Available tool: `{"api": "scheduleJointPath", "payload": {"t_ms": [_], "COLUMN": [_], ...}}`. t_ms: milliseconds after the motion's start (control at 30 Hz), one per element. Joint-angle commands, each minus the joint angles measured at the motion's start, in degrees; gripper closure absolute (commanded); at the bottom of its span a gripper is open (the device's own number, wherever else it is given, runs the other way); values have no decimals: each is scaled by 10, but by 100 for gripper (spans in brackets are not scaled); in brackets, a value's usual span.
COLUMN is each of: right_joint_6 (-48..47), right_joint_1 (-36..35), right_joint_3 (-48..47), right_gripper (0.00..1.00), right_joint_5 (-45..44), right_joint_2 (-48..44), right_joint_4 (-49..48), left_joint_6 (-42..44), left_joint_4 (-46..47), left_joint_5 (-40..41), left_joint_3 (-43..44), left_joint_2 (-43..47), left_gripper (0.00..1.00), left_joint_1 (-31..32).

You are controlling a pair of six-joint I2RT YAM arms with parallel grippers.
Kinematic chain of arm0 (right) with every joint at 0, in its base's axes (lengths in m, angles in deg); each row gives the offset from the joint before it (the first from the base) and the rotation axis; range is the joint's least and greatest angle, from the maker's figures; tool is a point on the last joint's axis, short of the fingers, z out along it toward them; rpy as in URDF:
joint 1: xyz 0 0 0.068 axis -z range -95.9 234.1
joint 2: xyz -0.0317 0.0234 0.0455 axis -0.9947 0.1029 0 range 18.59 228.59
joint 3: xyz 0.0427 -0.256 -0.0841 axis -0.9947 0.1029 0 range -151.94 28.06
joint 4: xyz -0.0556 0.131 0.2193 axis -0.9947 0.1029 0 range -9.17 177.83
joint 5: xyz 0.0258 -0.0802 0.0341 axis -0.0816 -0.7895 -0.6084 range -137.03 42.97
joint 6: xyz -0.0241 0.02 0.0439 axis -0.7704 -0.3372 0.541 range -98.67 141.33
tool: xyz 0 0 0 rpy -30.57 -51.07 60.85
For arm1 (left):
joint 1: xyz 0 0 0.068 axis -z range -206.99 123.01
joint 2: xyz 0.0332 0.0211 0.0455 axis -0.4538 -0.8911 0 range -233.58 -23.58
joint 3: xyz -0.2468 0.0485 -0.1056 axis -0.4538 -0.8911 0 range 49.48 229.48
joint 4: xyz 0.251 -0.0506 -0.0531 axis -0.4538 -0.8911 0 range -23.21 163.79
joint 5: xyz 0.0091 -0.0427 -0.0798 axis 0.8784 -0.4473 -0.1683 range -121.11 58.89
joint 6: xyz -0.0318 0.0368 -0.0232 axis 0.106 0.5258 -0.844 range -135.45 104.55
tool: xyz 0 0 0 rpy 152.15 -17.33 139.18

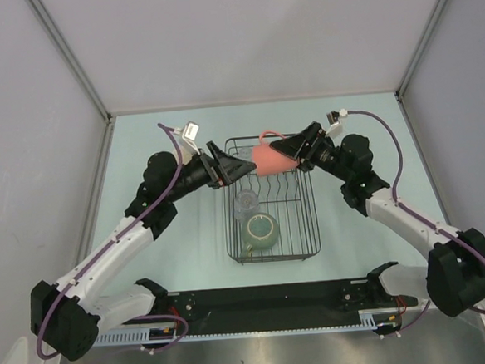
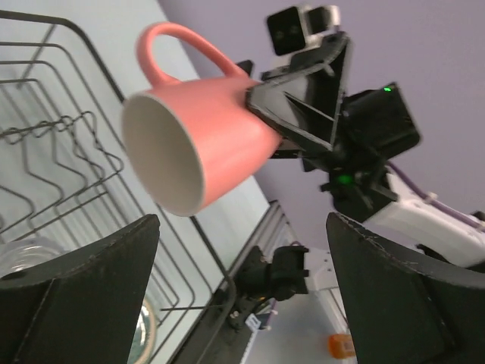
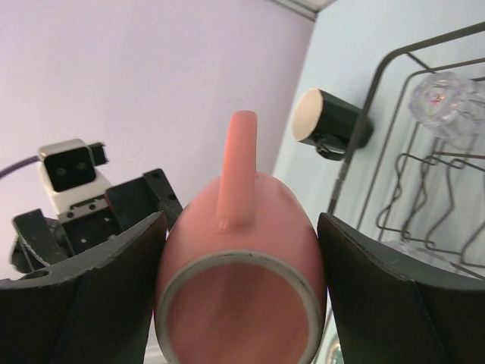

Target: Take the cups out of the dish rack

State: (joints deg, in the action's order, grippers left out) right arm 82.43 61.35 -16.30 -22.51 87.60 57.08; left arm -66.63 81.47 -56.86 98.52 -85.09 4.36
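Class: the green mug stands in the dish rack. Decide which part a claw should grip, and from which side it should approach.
Probably from straight above, gripping the body, one finger on each side. The green mug stands upside down, mouth down, and the wires of the dish rack fence its sides.

Left wrist view: clear tumbler (image 2: 21, 256) cut by the left edge, lower part behind left tool (image 2: 242, 220). Green mug (image 2: 144, 334): base sliver only. Right wrist view: pink mug (image 3: 242, 250) base cut by the bottom edge.
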Motion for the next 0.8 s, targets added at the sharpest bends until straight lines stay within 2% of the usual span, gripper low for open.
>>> {"api": "scheduleJointPath", "payload": {"t_ms": [0, 233, 633, 733, 767], "right_joint_6": [109, 145, 163, 166, 166], "right_joint_1": [4, -3, -45, -57, -65], "right_joint_3": [-1, -7, -25, -26, -25], "right_gripper": [100, 100, 100, 100, 100], "right_joint_5": [38, 54, 104, 115, 119], "right_joint_2": [23, 60, 92, 95, 96], "right_joint_4": [-202, -274, -329, -337, -339], "left_joint_6": [-68, -89, -86, -87, -88], "left_joint_4": [141, 175, 193, 200, 206], "left_joint_5": [-61, -79, -68, -68, -68], "left_joint_3": [-26, -32, -38, -39, -39], "left_joint_2": [1, -18, -37, -46, -48], "left_gripper": [4, 5, 9, 23, 37], "left_joint_1": [-2, 0, 12, 18, 20]}}
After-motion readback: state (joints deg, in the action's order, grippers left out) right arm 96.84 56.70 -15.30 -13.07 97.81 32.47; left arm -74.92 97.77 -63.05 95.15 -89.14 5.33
